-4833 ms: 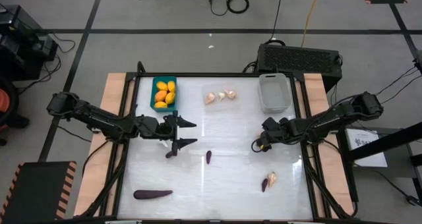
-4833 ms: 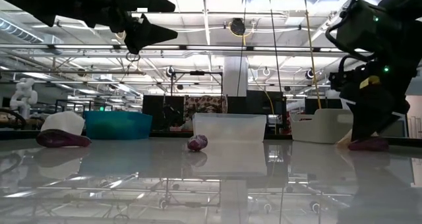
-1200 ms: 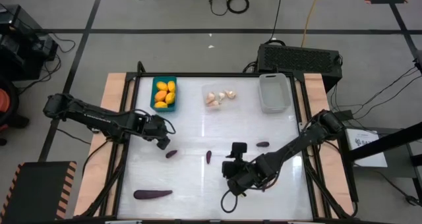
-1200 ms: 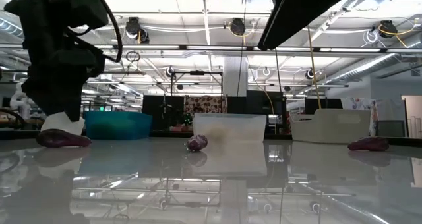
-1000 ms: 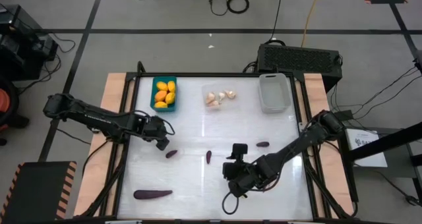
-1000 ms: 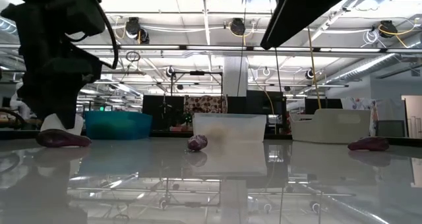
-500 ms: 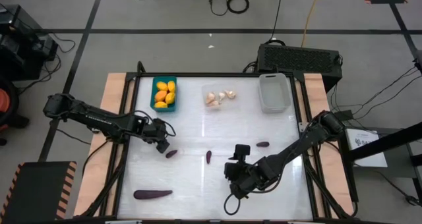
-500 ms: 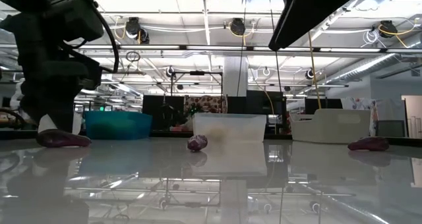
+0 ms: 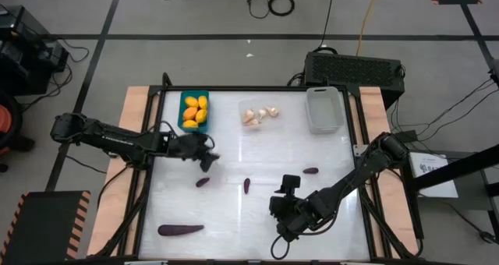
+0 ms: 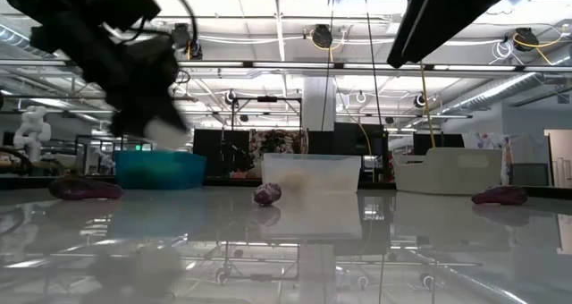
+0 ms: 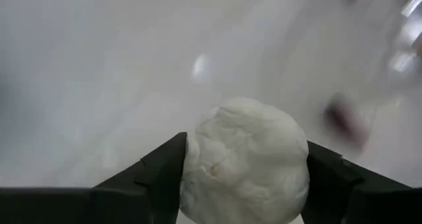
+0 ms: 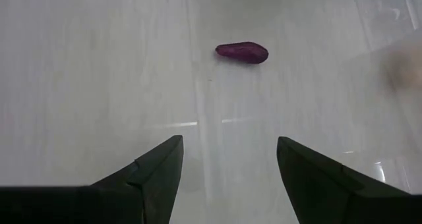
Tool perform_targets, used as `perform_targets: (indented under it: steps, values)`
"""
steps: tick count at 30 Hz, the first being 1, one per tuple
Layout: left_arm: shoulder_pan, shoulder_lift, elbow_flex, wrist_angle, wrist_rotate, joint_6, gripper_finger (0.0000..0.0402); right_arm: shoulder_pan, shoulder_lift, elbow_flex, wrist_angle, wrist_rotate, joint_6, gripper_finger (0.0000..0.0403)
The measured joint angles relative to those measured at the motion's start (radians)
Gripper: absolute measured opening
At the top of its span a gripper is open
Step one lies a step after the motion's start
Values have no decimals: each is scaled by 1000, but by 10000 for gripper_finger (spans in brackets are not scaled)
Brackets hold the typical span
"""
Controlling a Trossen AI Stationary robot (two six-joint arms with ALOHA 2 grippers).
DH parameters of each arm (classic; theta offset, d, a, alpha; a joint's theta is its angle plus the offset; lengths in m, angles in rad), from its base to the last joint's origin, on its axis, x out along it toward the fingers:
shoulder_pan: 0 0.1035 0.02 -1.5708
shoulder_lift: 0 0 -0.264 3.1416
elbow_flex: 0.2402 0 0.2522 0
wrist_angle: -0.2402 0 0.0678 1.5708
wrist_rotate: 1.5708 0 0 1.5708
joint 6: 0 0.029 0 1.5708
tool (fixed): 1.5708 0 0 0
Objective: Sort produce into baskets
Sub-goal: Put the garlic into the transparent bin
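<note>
One pale, lumpy garlic bulb (image 11: 245, 159) — left gripper (image 11: 244, 174) clamping it.

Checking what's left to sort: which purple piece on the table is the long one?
The long eggplant near the table's front-left corner; the three other purple pieces are short and stubby, mid-table.

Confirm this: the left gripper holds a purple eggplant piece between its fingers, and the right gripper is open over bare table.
Not quite. The left gripper holds a pale cream garlic bulb, not an eggplant piece; the left wrist view shows it between the fingers. The right gripper is indeed open over bare table.
</note>
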Motion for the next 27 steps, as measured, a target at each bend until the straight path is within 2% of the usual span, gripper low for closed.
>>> perform_targets:
  steps: [4, 10, 16, 22, 27]
  values:
    - [66, 0, 0, 274, -104, 117, 234, 0, 0, 0, 0, 0, 18, 238]
    - [190, 97, 18, 581, -50, 140, 234, 7, 0, 0, -28, 1, 65, 238]
    - [284, 298, 143, 597, 24, 147, 235, 34, 0, 0, -147, 0, 186, 238]
    - [338, 532, 350, 600, 69, 221, 235, 66, 0, 0, -221, 0, 292, 238]
    - [359, 676, 506, 597, 72, 226, 235, 92, 0, 0, -245, 0, 333, 238]
